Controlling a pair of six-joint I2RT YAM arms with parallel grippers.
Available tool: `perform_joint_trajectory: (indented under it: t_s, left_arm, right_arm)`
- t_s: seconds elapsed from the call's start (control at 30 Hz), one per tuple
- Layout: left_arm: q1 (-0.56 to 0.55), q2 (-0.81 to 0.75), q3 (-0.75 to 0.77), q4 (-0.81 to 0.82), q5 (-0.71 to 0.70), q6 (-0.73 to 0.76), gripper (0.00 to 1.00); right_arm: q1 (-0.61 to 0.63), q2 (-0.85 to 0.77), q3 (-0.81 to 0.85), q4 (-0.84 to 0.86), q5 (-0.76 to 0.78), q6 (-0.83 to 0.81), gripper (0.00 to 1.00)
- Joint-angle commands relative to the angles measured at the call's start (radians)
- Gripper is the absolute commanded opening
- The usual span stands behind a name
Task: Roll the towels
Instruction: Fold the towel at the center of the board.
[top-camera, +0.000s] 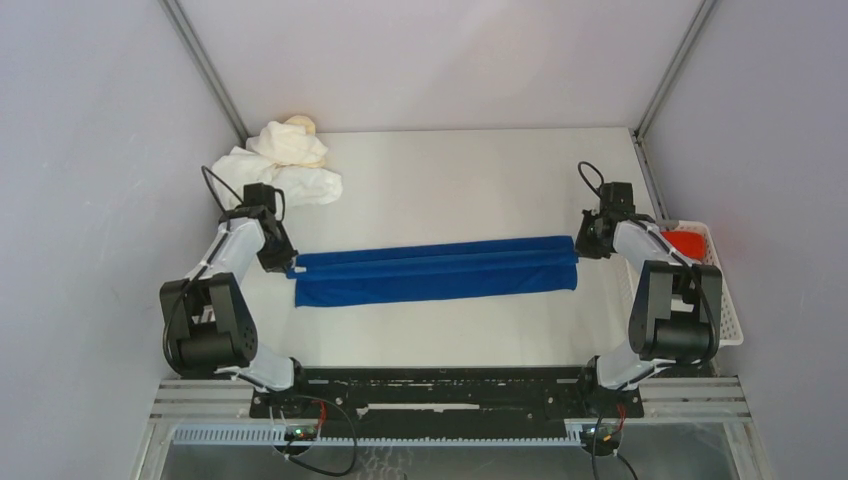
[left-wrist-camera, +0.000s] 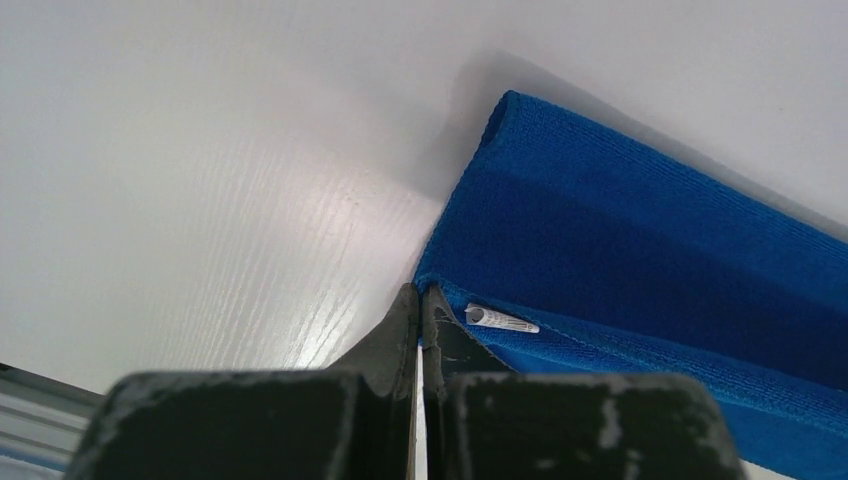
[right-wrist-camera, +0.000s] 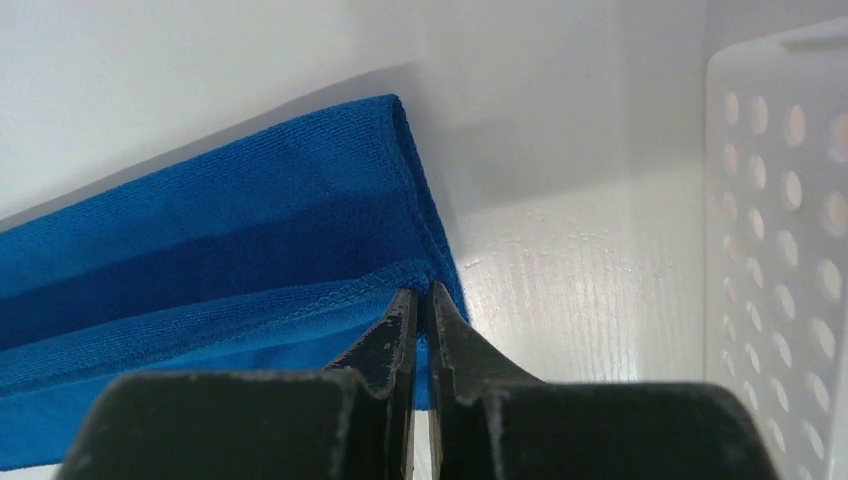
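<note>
With the left gripper (left-wrist-camera: 420, 296) and right gripper (right-wrist-camera: 421, 298) each pinched shut on a thin hem of the blue towel (top-camera: 435, 270), an uneven pull may slip one corner free.

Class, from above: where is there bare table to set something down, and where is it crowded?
Free: the strip between blue towel and back wall, right of the towel pile; the strip between blue towel and arm bases. Crowded: the pile's corner and beside the basket.

blue towel (top-camera: 435, 272) 1 | red towel (top-camera: 688, 243) 1 | towel heap (top-camera: 288, 165) 1 | basket (top-camera: 731, 326) 1
</note>
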Motion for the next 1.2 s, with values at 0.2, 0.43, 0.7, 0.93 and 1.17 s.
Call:
perform_joint_trajectory:
  t_s: [0.2, 0.43, 0.7, 0.93, 1.17]
  left_arm:
    - [0.011, 0.02, 0.005, 0.013, -0.041, 0.007, 0.0]
    - [0.011, -0.051, 0.011, -0.005, -0.054, -0.006, 0.0]
    - [0.011, -0.083, -0.021, -0.006, -0.063, -0.013, 0.0]
    - [0.011, -0.053, -0.067, 0.016, -0.036, -0.012, 0.0]
    - [0.012, 0.011, -0.073, 0.018, -0.031, -0.002, 0.0]
  right_arm:
    - [-0.015, -0.01, 0.001, 0.057, 0.04, 0.022, 0.0]
    - [-0.016, -0.084, 0.002, 0.036, 0.042, 0.031, 0.0]
    - [-0.018, -0.104, -0.017, 0.019, 0.04, 0.04, 0.0]
    - [-0.03, -0.067, -0.06, 0.036, 0.048, 0.054, 0.0]
    - [-0.035, -0.013, -0.072, 0.053, 0.049, 0.058, 0.0]
